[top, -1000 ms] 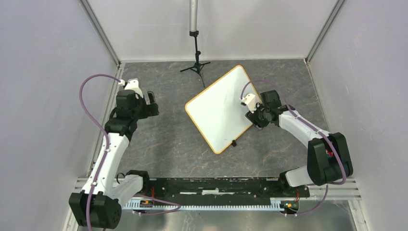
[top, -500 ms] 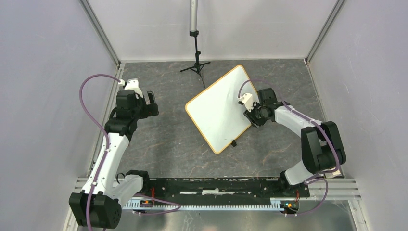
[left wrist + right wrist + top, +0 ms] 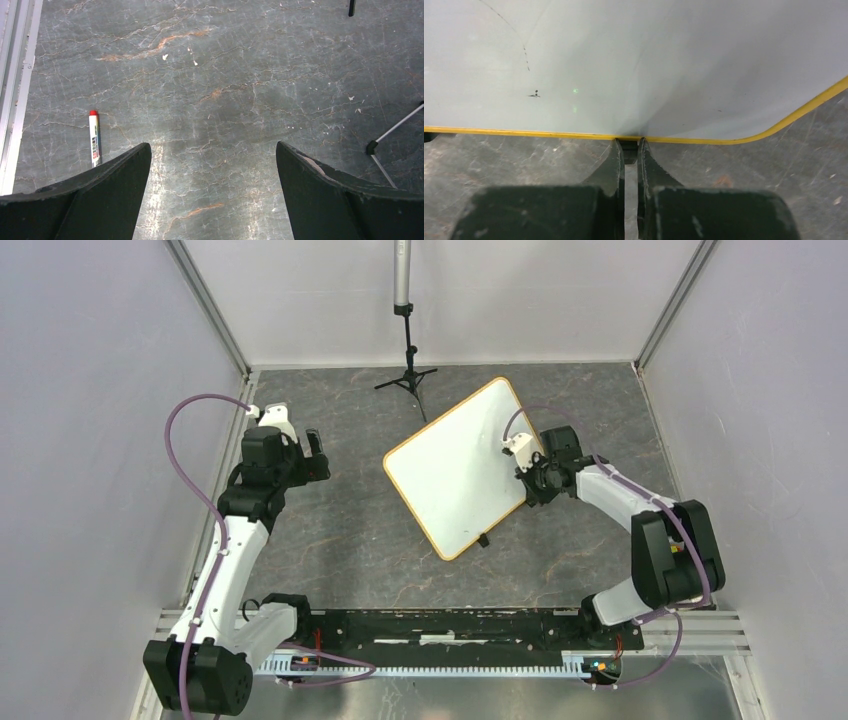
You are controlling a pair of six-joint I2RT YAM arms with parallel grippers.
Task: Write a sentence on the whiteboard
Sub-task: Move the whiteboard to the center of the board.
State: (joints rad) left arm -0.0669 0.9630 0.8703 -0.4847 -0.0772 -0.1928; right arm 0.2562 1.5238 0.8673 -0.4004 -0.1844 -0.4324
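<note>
A: So, where is the whiteboard (image 3: 452, 468)?

B: Right of centre in the top view, lying flat at a slant on the grey table (image 3: 340, 540), one corner pointing to the upper right. In the right wrist view its yellow-orange frame runs across the middle, and a few faint dark specks dot the white face.

A: And the right gripper (image 3: 528, 484)?

B: At the board's right edge. Its fingers are pinched almost together on a small black clip (image 3: 629, 154) at the frame.

A: The left gripper (image 3: 212, 146)?

B: Upper left of the top view, well apart from the board, jaws spread wide over the table. In its wrist view a marker (image 3: 94, 137) with a red cap lies at the left, its lower end hidden behind the finger. A tripod (image 3: 395, 131) leg shows at the right edge.
</note>
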